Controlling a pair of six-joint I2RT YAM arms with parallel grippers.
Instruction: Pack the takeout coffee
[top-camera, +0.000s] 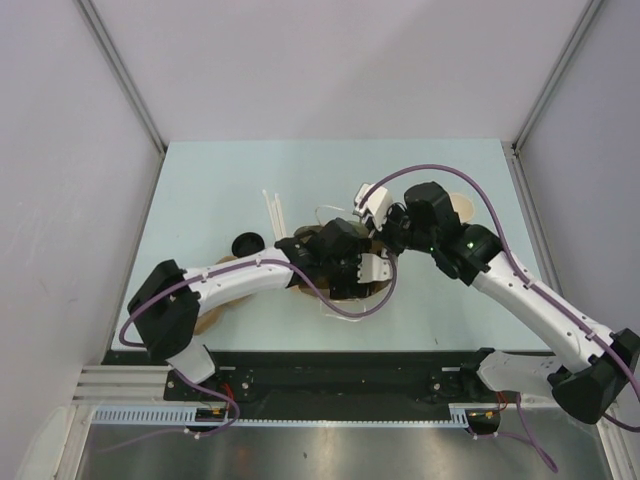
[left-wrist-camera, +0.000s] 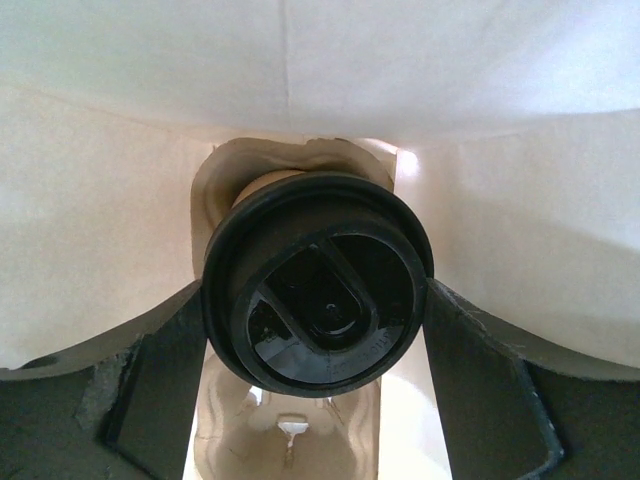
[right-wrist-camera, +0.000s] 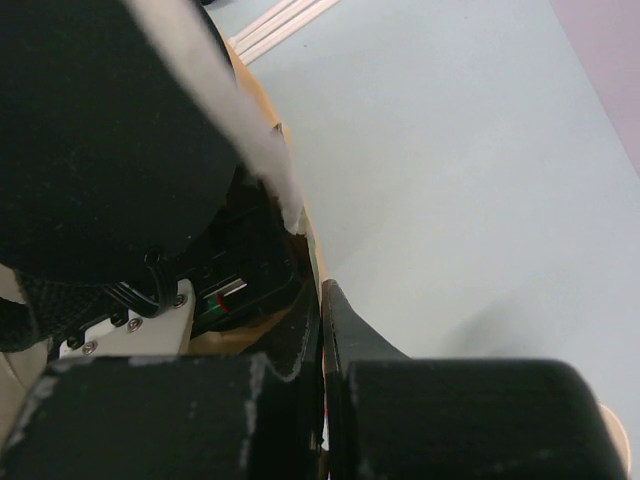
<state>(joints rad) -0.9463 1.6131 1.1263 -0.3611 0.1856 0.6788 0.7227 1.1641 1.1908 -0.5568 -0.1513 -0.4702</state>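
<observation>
Arms: left arm (top-camera: 245, 275) and right arm (top-camera: 535, 300) have white link shells, black joint housings, and a purple cable (top-camera: 480, 195) tied along each up to the pincer. On the left pincer (left-wrist-camera: 318, 330) the fingers (left-wrist-camera: 165, 370) are flat, black, scuffed grey at the edges. The right pincer (right-wrist-camera: 322, 350) is black with corners worn pale, and a green light (top-camera: 468, 243) sits behind it.

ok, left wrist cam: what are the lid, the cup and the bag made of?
lid: black plastic, glossy; moulded ridges and reflections show.
cup: tan and matte, likely paper; little of it is visible.
bag: pale matte paper, judging by the fold crease.
</observation>
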